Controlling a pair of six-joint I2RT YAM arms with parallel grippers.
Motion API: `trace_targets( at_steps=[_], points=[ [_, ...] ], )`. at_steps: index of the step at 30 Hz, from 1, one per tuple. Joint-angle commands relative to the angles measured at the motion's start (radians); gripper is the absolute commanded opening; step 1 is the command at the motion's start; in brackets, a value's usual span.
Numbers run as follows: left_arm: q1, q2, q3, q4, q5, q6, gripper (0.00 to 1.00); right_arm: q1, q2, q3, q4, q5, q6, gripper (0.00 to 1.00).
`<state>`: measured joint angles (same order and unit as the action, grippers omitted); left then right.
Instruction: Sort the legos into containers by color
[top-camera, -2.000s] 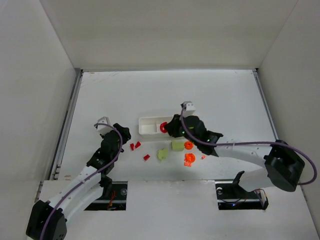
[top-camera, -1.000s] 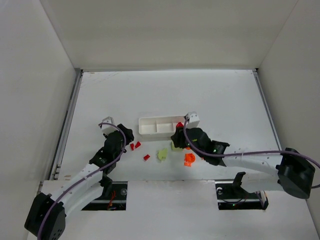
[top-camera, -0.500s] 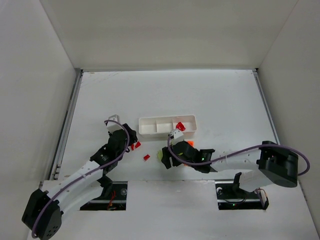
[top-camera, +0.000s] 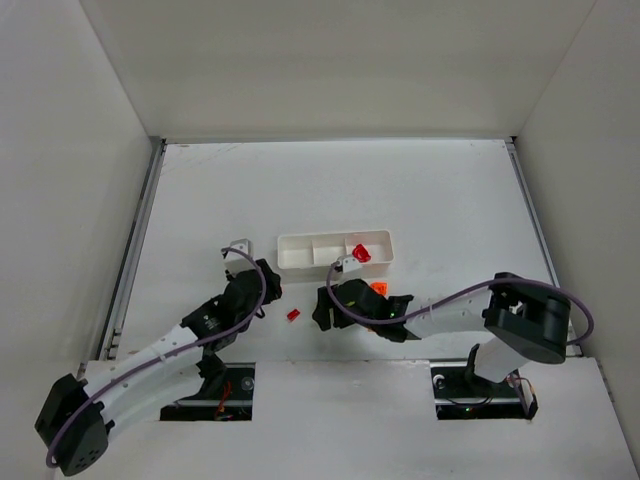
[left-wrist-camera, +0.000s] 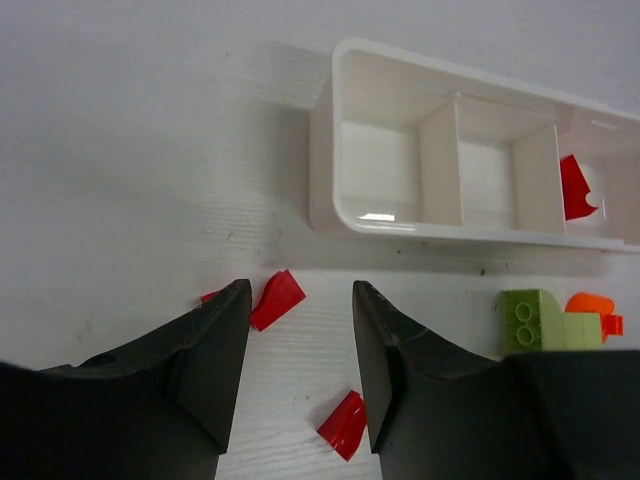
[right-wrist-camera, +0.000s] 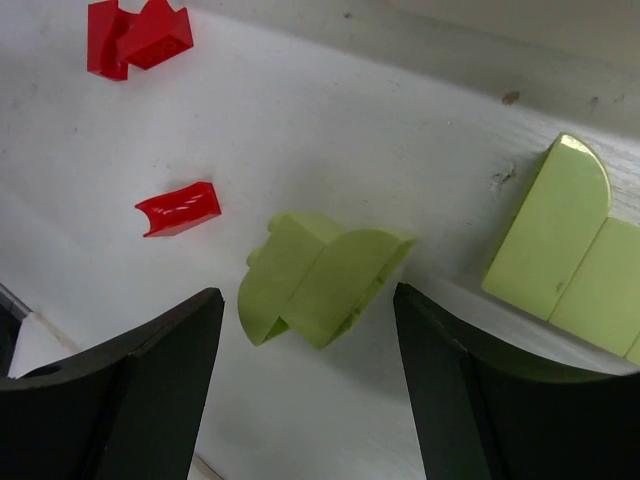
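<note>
On left wrist view, tray (left-wrist-camera: 322, 150) right end cut off.

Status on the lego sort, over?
Left gripper open over a loose red brick. Right gripper open, straddling a yellow-green brick. One red piece in right compartment of tray. Nothing blocking.

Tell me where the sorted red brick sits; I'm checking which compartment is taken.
In the top view, the red brick lies in the right-end compartment of the white tray, just beyond the orange brick on the table.
</note>
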<state>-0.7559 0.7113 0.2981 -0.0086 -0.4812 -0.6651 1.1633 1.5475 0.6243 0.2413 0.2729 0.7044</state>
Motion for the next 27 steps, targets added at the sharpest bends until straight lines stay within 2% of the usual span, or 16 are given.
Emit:
trace_targets(
  at_steps=[1,3,6,10,15,20,27],
  points=[
    [-0.044,0.007,0.038,-0.022,-0.016,-0.028,0.43,-0.007,0.014,0.035,0.053,0.025,0.026,0.74],
    [-0.072,0.007,0.058,-0.051,0.003,-0.054,0.44,-0.007,0.017,0.037,0.056,0.031,0.015,0.71],
    [-0.107,0.007,0.075,-0.065,0.041,-0.085,0.46,-0.006,0.026,0.041,0.053,0.037,-0.013,0.55],
    [-0.125,0.002,0.09,-0.074,0.145,-0.14,0.49,-0.007,-0.007,0.028,0.062,0.038,-0.026,0.46],
    [-0.098,-0.004,0.085,-0.053,0.236,-0.215,0.54,-0.007,-0.096,0.005,0.07,0.025,-0.055,0.46],
    [-0.07,-0.007,0.061,0.054,0.372,-0.286,0.56,-0.023,-0.194,-0.023,0.098,-0.021,-0.069,0.46],
    [-0.046,-0.003,-0.005,0.241,0.504,-0.379,0.58,-0.038,-0.233,-0.028,0.165,-0.116,-0.068,0.46]
  ],
)
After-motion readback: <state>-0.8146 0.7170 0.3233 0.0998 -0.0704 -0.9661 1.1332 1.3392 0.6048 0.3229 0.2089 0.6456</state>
